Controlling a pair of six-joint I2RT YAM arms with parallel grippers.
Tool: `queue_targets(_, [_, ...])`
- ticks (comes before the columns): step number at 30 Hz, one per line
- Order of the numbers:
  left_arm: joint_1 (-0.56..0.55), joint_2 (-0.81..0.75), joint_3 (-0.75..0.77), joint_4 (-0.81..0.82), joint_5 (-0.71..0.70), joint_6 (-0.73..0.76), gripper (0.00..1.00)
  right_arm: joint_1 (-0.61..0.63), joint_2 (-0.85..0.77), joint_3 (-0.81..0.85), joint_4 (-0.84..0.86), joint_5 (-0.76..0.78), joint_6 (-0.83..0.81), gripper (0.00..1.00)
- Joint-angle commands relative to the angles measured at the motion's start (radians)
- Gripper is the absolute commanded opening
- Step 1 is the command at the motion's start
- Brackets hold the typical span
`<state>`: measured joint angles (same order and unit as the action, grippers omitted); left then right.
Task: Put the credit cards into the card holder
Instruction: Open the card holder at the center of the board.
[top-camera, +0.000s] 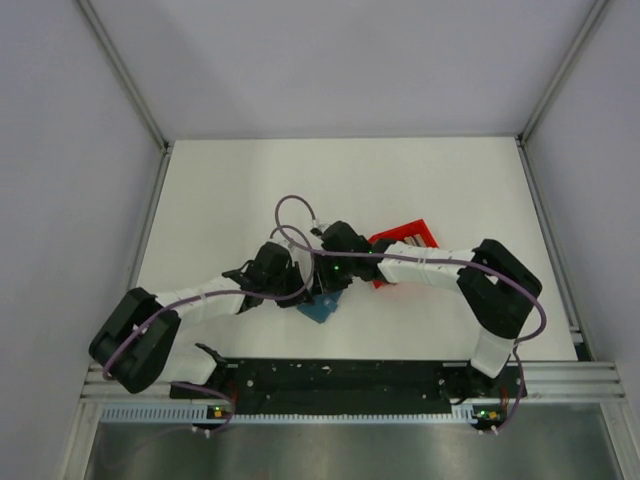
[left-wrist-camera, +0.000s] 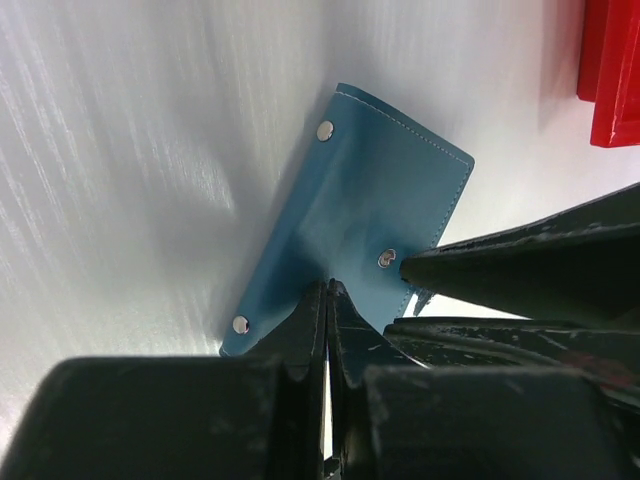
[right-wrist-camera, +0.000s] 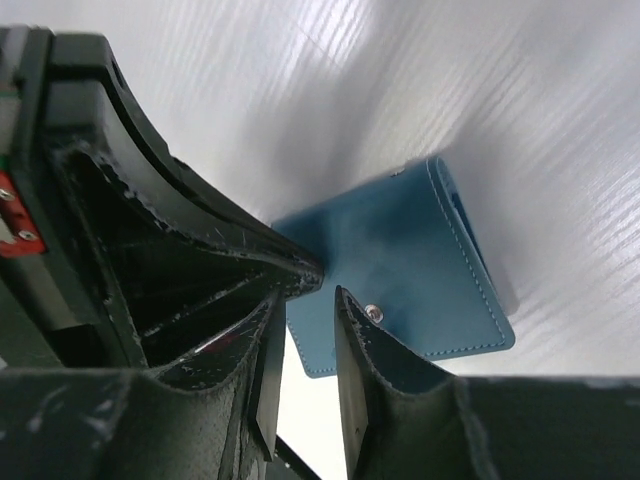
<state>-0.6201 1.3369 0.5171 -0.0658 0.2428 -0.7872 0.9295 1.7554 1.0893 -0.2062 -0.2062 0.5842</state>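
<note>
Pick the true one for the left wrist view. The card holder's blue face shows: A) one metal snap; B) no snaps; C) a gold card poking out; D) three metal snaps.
D: the card holder shows three silver snaps, two along one edge and one near the opposite edge.

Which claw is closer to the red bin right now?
Right. The right claw is at the card holder, on the side toward the red bin; the left claw is at its far side.
</note>
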Motion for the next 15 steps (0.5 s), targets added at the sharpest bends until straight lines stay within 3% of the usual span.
queue_targets(1, [-0.006, 0.031, -0.002, 0.032, -0.028, -0.029, 0.0, 0.008, -0.004, 0.014, -0.048, -0.058, -0.06, 0.25])
queue_targets(15, [-0.006, 0.033, -0.008, 0.008, -0.056, -0.047, 0.0, 0.012, -0.091, -0.117, -0.101, -0.013, -0.072, 0.2])
